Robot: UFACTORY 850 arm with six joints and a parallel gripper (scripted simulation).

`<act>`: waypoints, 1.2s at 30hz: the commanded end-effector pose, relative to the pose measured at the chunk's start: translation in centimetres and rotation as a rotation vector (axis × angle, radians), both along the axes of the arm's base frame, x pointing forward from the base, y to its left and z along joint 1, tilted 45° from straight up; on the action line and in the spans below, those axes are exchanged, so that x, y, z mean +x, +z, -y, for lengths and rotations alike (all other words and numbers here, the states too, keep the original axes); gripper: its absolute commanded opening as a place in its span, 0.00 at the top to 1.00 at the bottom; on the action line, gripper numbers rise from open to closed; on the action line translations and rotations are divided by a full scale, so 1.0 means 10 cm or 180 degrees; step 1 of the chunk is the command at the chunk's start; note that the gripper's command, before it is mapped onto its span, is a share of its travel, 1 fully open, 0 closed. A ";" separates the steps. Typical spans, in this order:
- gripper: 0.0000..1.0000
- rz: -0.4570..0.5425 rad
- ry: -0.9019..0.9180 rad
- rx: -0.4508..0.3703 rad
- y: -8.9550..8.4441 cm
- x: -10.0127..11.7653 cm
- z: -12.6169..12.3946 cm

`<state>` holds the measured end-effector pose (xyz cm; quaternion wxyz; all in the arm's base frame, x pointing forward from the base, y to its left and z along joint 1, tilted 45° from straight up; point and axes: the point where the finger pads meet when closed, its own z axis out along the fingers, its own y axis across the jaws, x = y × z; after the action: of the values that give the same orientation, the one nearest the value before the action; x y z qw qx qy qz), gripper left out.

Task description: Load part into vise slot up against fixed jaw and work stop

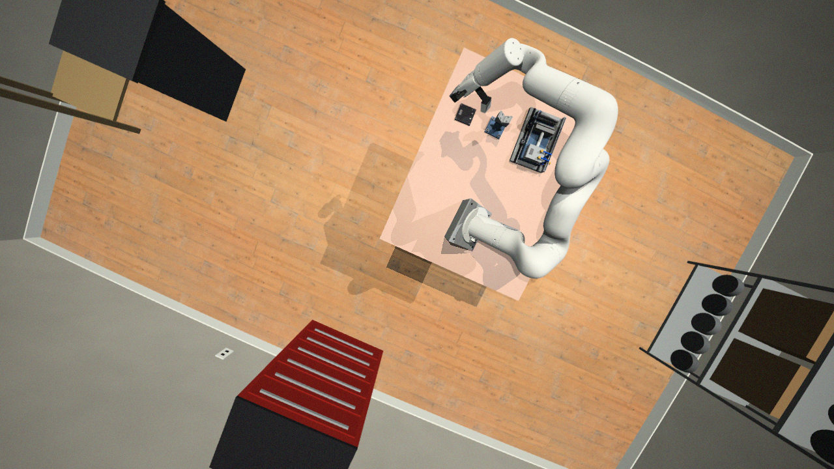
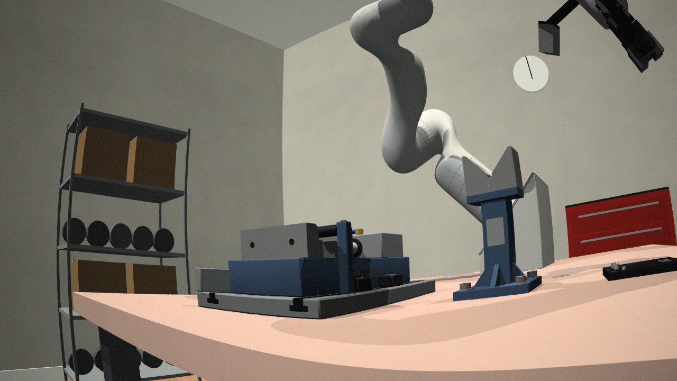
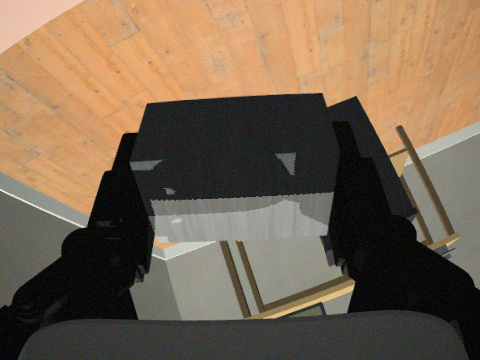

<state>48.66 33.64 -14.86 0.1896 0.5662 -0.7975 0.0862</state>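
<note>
My gripper (image 2: 645, 53) is high above the table's far corner and tilted out past the table edge. It is shut on the part, a dark grey block (image 3: 234, 160), which sits across both fingers in the wrist view (image 3: 236, 154). I cannot tell which way its slot faces. In the top view the gripper (image 1: 459, 93) hangs just beyond the black infeed plate (image 1: 464, 113) (image 2: 639, 268), which lies bare on the table. The blue V-block (image 2: 494, 227) stands between the plate and the open vise (image 2: 312, 270), which also shows in the top view (image 1: 536, 139).
The arm's base (image 1: 463, 224) stands at the table's other end, and the arm arcs over the vise side. A grey box on a black rod sticks out beside the gripper. A red drawer cabinet (image 2: 620, 222) and a shelf rack (image 2: 122, 227) stand off the table.
</note>
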 end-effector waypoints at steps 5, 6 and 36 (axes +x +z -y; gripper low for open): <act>1.00 0.0073 -0.0285 0.0244 -0.02 -0.01 -0.19; 1.00 0.0088 -0.0338 0.0285 -0.03 0.00 -0.22; 1.00 0.0749 -0.2061 0.1294 0.08 0.45 -0.97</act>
<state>52.67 42.85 -14.24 0.0122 0.3144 -0.9471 -0.0639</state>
